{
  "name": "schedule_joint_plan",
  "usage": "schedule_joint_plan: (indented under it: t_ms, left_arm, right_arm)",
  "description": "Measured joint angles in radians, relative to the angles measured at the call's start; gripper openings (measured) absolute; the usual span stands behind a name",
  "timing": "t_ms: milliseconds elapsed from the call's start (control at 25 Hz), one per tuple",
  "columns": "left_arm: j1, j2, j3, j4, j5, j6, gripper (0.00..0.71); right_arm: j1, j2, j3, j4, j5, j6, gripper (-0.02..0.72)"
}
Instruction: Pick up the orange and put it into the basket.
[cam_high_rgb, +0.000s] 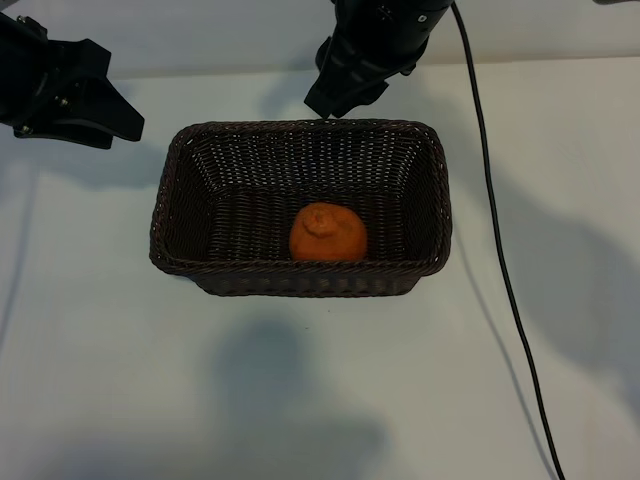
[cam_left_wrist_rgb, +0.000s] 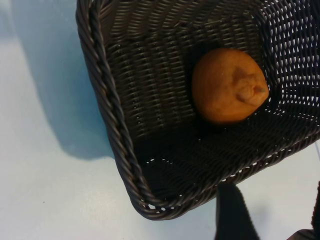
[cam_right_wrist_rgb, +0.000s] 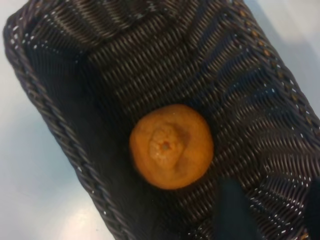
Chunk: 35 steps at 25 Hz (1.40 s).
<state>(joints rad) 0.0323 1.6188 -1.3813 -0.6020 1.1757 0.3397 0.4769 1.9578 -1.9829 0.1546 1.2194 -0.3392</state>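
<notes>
The white desk (cam_high_rgb: 100, 350) carries a dark wicker basket (cam_high_rgb: 180, 190) near its middle, with a black cable (cam_high_rgb: 500, 260) trailing down the desk to the basket's right. The right hand (cam_high_rgb: 335, 100) hangs above the basket's far rim, holding nothing; whether its fingers are spread or closed cannot be told here. In the right wrist view its dark fingertips (cam_right_wrist_rgb: 232, 210) frame the basket floor from above, well clear of the fruit. The left hand (cam_high_rgb: 120, 125) sits off the basket's far left corner, parked over the desk, fingers apart and empty. The orange (cam_high_rgb: 327, 233) rests on the basket floor close to the near wall, knobby stem end up, untouched by either hand and below and nearer the camera than the right hand.
</notes>
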Motion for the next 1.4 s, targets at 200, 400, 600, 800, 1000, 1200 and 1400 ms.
schedule_joint_plan:
  t_ms: [200,400,600,800,1000,1200,1400]
  left_arm:
    - [0.000,0.000,0.000,0.000,0.000,0.000,0.429]
    - [0.000,0.000,0.000,0.000,0.000,0.000,0.428]
    - [0.000,0.000,0.000,0.000,0.000,0.000,0.428]
    - [0.000,0.000,0.000,0.000,0.000,0.000,0.429]
    - [0.000,0.000,0.000,0.000,0.000,0.000,0.429]
    - [0.000,0.000,0.000,0.000,0.000,-0.003,0.429]
    - [0.000,0.000,0.000,0.000,0.000,-0.003,0.429]
  right_arm:
    - [-0.040,-0.020,0.011,-0.001,0.000,0.038,0.295]
    - [-0.132,-0.073,0.124,0.012,-0.001,0.050,0.323]
    - [-0.245,-0.150,0.276,0.024,0.001,0.021,0.376]
    - [-0.354,-0.225,0.344,0.160,0.001,-0.075,0.383]
    - [-0.420,-0.277,0.383,0.250,0.001,-0.177,0.387]
    - [-0.456,-0.286,0.397,0.268,0.000,-0.193,0.391]
    - [-0.456,-0.287,0.398,0.280,0.000,-0.201,0.391]
